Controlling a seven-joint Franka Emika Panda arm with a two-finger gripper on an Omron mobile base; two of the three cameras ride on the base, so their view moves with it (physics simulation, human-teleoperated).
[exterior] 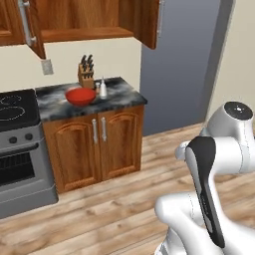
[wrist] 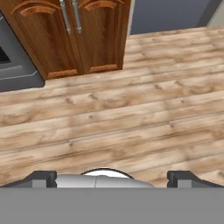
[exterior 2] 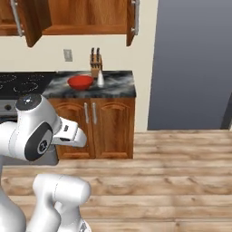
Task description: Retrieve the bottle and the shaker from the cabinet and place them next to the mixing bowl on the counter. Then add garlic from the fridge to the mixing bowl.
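Your pincer [wrist: 112, 177] hangs over the plank floor [wrist: 131, 113] with its tips spread wide apart, gripping nothing. Ahead of it stand the base cabinet doors [wrist: 72, 35] and, to one side, the grey fridge [exterior 2: 195, 63]. Well above and beyond the pincer, on the marbled counter [exterior: 119, 97], the red mixing bowl [exterior: 80, 96] sits with the shaker [exterior: 103, 88] just beside it — a knife block [exterior: 86, 72] behind. The upper cabinet [exterior: 89, 22] stands open; its top is cut off, and you cannot make out any bottle.
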